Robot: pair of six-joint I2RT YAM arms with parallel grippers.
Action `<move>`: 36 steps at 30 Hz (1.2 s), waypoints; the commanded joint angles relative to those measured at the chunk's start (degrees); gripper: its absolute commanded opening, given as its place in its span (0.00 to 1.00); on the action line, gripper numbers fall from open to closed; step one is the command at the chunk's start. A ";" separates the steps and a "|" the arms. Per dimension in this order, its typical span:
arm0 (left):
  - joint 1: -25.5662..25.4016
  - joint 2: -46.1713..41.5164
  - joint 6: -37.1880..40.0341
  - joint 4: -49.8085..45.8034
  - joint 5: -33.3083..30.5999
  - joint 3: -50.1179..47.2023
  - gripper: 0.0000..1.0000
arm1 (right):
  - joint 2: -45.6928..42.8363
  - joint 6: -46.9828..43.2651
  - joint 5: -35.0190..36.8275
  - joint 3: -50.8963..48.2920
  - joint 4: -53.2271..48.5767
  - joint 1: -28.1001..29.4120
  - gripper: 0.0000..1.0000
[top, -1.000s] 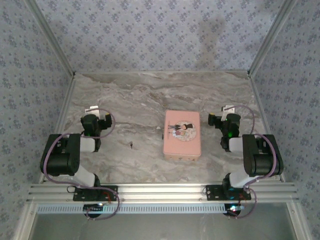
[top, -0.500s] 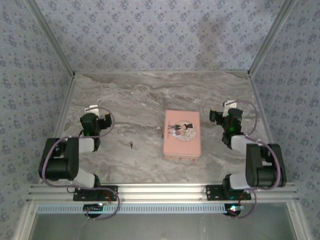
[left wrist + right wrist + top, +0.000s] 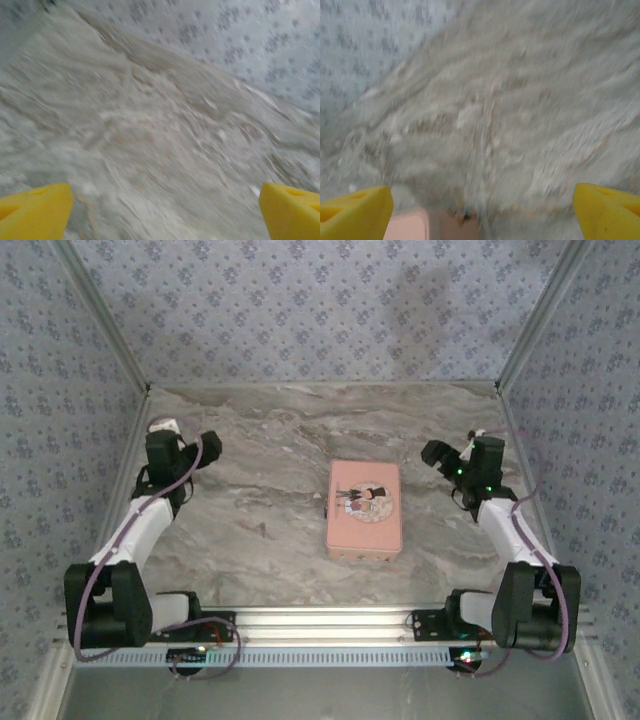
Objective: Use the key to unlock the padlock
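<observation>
Judging by the layout, this is the reach stage, with nothing grasped yet. The left tool (image 3: 160, 220) and right tool (image 3: 480, 215) both hang wide open and empty above the counter (image 3: 270, 440). The padlock (image 3: 325, 510) sits at the left edge of the tin (image 3: 364, 510), and the key (image 3: 263, 529) lies apart to its left. The next move probably calls for a fine pinch on the flat key.

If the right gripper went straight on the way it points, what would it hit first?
Probably the bare marble table, just past the pink tin; the right gripper is open, and blur leaves depth unclear.
</observation>
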 commanded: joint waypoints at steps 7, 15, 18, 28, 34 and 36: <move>-9.33 -9.85 -9.92 -12.13 9.76 -6.15 0.96 | -0.33 6.14 -7.17 -1.48 -8.57 9.71 0.90; -13.74 -12.77 -10.10 -17.65 10.74 -7.54 0.98 | 9.08 6.11 -6.38 6.05 -7.72 16.93 0.87; -14.53 -14.06 -10.66 -18.02 11.37 -7.81 0.98 | 12.76 5.59 -5.77 10.08 -8.39 19.79 0.86; -15.11 -12.12 -10.49 -19.75 12.63 -4.55 0.98 | 28.59 -0.78 -3.84 27.67 -16.41 30.62 0.85; -15.20 -4.57 -8.33 -20.26 14.36 2.26 0.98 | 24.36 -0.76 4.72 29.00 -22.01 31.19 0.90; -15.24 -0.72 -7.35 -19.91 14.98 5.01 0.98 | 19.88 -0.44 8.60 25.61 -24.06 31.03 0.91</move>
